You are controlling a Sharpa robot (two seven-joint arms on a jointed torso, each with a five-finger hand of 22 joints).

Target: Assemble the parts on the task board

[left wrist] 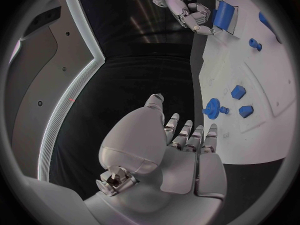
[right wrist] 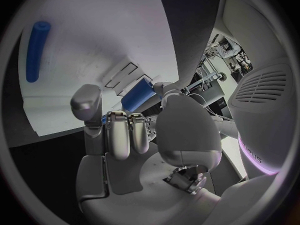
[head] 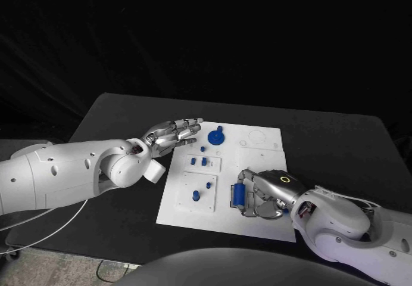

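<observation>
Black table in a dark room

A black table [head: 343, 143] with rounded corners stands before a black backdrop [head: 206, 42] that takes up the far side of the head view. At the near left corner a patch of speckled pale floor [head: 52, 268] shows, with thin cables [head: 34, 229] running over it. In the left wrist view a grey wall panel [left wrist: 44, 80] curves past, edged by a bright white light strip [left wrist: 65, 115].
</observation>
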